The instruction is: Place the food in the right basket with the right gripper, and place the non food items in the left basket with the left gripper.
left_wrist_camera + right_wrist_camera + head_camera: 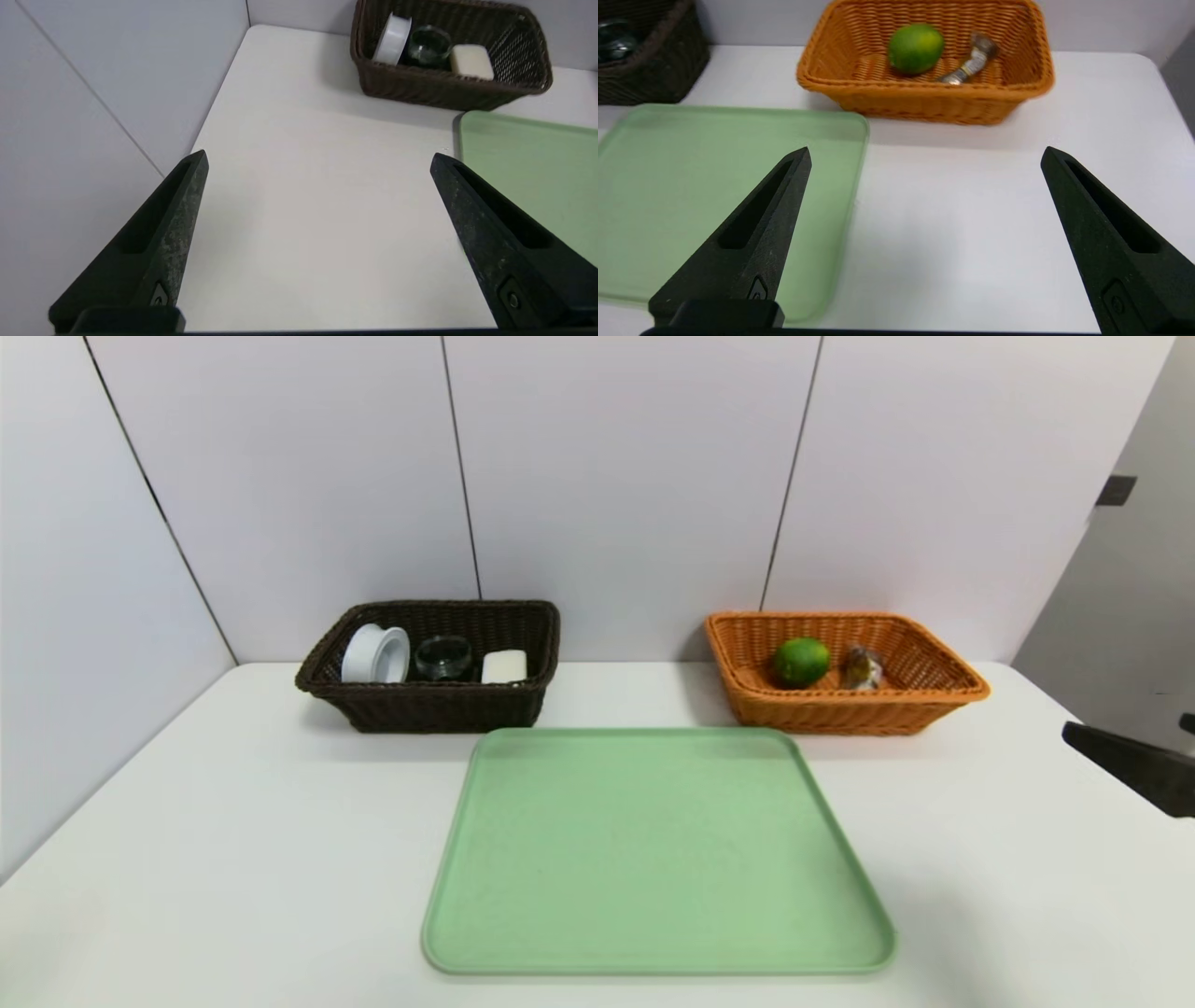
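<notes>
Nearest the head camera lies a pale green tray [658,849], bare, flat on the white counter [233,821] between the two arms. Left gripper [317,156] hovers over bare counter with its two black fingers [173,224] spread wide and holding nothing; the tray's edge [528,163] lies just beside one finger, and a grey wall panel [93,93] stands close on the other side. Ahead of this gripper, well apart from it, the left basket [444,88] sits against the back wall with the non food items inside in a row: a white ring-shaped roll [395,39] on edge, a clear glass cup [430,46] beside it, and a white bar [472,61] next to the cup. Right gripper [924,149] is also wide open and empty, both fingers off to the right of the tray. Straight ahead of it, well apart with open counter between, stands the right basket [924,100], holding the lime [916,48] and, just beside it, the wrapped stick of sweets [969,67]. From the head camera only a dark sliver of the right arm [1134,765] shows at the edge, the left arm is out of sight, and the sweets [863,669] are hard to make out.
</notes>
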Controlling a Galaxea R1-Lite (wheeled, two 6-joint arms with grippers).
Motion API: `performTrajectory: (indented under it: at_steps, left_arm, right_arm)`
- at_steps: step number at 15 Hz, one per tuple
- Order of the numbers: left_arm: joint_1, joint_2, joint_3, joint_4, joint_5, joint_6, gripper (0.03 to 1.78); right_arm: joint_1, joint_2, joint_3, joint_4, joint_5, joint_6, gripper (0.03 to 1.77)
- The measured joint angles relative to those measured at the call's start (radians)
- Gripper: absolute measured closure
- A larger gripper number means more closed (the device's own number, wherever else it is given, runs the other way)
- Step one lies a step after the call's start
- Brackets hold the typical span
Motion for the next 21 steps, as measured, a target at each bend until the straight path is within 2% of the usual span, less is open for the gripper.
performTrajectory:
  at_steps: [2, 5, 8, 10, 13, 16, 20, 21]
  left_arm:
    - [0.011, -0.130, 0.141, -0.003, -0.004, 0.005, 0.12]
    - [0.016, -0.275, 0.303, -0.007, -0.006, 0.010, 0.12]
    - [0.017, -0.406, 0.430, -0.021, -0.009, 0.016, 0.12]
    - [0.021, -0.501, 0.536, -0.068, -0.017, 0.048, 0.12]
    - [0.028, -0.647, 0.720, -0.207, -0.066, 0.144, 0.12]
    - [0.031, -0.723, 0.870, -0.422, -0.088, 0.215, 0.12]
    - [0.031, -0.750, 1.059, -0.646, -0.089, 0.266, 0.12]
    - [0.031, -0.751, 1.100, -0.703, -0.089, 0.283, 0.12]
  right_arm:
    - [0.001, -0.119, 0.086, 0.005, -0.046, -0.022, 0.10]
    - [0.000, -0.324, 0.190, 0.013, -0.096, -0.094, 0.10]
    - [-0.006, -0.510, 0.284, 0.015, -0.115, -0.130, 0.10]
    - [-0.006, -0.594, 0.353, -0.032, -0.118, -0.146, 0.10]
    - [-0.007, -0.646, 0.419, -0.173, -0.118, -0.155, 0.10]
    - [-0.007, -0.663, 0.505, -0.292, -0.112, -0.165, 0.10]
    - [-0.007, -0.668, 0.555, -0.334, -0.121, -0.180, 0.10]
    - [-0.007, -0.668, 0.557, -0.334, -0.149, -0.179, 0.10]
